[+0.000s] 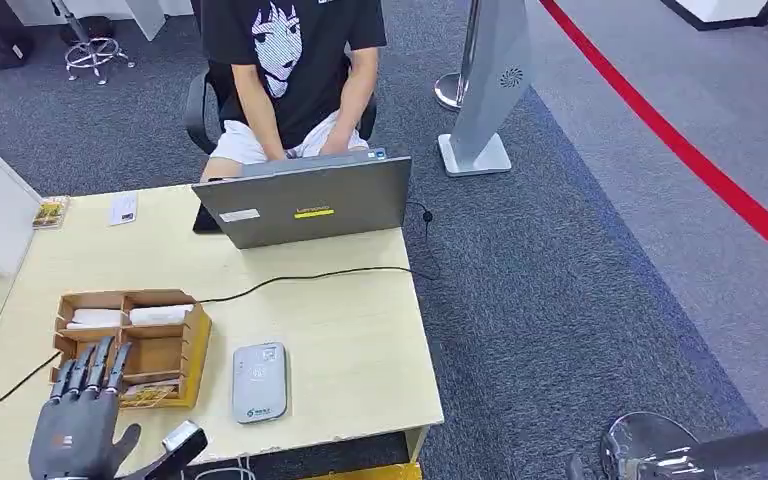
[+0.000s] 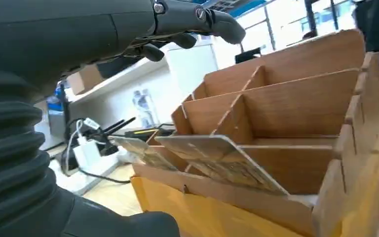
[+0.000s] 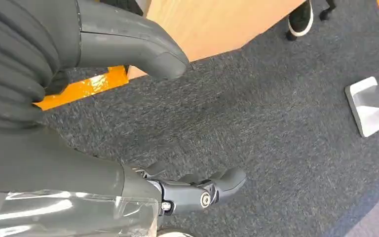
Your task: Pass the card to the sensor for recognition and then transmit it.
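Head view shows the left hand stretched over the near end of the wooden tray on the desk, fingers straight and spread, holding nothing. The tray's far compartments hold white items; its nearest compartment holds a patterned card, lying just to the right of the fingers. In the left wrist view the card leans at a tilt across the tray's low front wall, with a second one beside it, and the fingers hover above them without touching. The sensor, a flat grey reader, lies on the desk just to the right of the tray, with nothing on it. A person sits behind a laptop on the far side of the desk. The right hand hangs over the carpet beside the desk, its fingers loosely curled with nothing in them. Judged from this, the task is at its very start: the card is not yet picked, so the grasp, the move to the sensor, the pause for recognition and the handover, presumably to the person, all remain. The step in hand looks like the reach for the card. Its tilt over the wall may help the fingers get under an edge, but the neighbouring card lies close enough that both could be caught together.
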### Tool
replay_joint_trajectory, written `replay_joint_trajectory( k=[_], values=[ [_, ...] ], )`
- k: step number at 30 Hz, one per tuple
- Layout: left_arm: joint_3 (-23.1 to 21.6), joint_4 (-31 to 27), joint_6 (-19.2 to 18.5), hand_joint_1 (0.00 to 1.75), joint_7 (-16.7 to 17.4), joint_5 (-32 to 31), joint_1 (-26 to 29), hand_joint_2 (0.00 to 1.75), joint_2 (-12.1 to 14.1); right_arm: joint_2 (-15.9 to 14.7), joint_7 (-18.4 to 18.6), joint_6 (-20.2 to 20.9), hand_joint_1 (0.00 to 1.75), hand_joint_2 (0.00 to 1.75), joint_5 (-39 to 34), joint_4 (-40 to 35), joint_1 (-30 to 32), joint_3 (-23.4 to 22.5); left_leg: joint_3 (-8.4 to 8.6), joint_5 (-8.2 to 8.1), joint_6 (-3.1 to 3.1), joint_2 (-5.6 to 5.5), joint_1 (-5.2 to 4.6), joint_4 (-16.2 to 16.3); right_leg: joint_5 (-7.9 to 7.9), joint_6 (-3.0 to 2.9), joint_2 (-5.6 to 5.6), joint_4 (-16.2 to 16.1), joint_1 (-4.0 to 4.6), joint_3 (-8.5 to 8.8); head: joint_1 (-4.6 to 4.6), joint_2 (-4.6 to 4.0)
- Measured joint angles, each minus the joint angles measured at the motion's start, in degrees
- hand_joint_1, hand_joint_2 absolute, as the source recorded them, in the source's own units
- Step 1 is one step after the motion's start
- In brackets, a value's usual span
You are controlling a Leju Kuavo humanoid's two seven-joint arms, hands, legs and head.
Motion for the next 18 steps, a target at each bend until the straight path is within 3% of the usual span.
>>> replay_joint_trajectory(
  k=[18],
  values=[
    [0.7,0.4,-0.2,0.00,0.5,-0.3,-0.6,1.75,0.7,0.0,-0.2,0.2,0.00,1.75,0.1,0.2,-0.1,-0.2,0.00,0.00,0.00,0.00,-0.02,0.0,0.00,0.00,0.00,0.0,-0.02,0.00,-0.02,0.00]
  ],
)
